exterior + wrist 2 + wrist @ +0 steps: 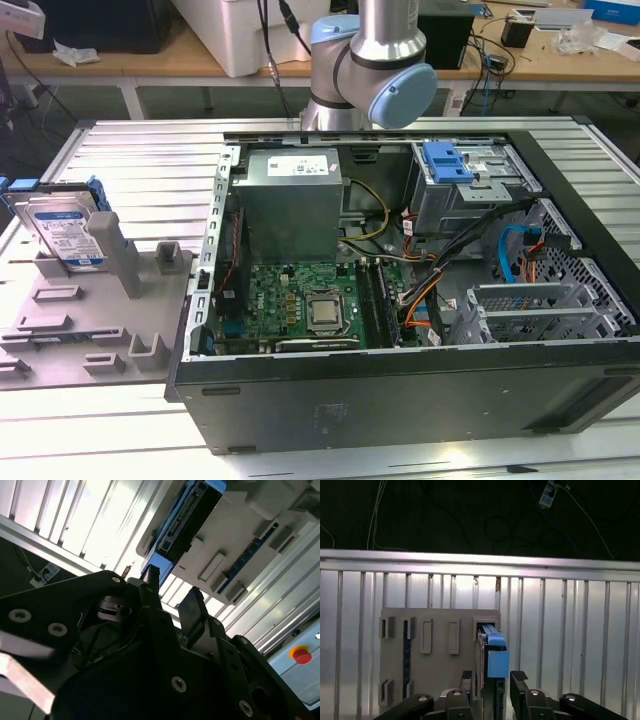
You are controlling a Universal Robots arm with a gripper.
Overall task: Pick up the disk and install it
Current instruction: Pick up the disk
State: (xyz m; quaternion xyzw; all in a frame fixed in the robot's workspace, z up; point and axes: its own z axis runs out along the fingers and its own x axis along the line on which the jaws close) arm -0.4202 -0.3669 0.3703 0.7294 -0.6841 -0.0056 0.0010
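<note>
Open computer case point(400, 405) lies on its side on the ribbed metal table point(130, 150). Inside it, a grey power supply box point(290, 205) sits just beside the green motherboard point(300, 300). A grey moulded fixture point(90, 315) rests at the exterior view's left.

The disk point(62, 228) is a flat silver drive with a blue-and-white label and a blue plastic frame along its edges. It stands on edge, leaning slightly, in a slot of the grey holder point(120, 310), at that holder's corner on the exterior view's left.
</note>
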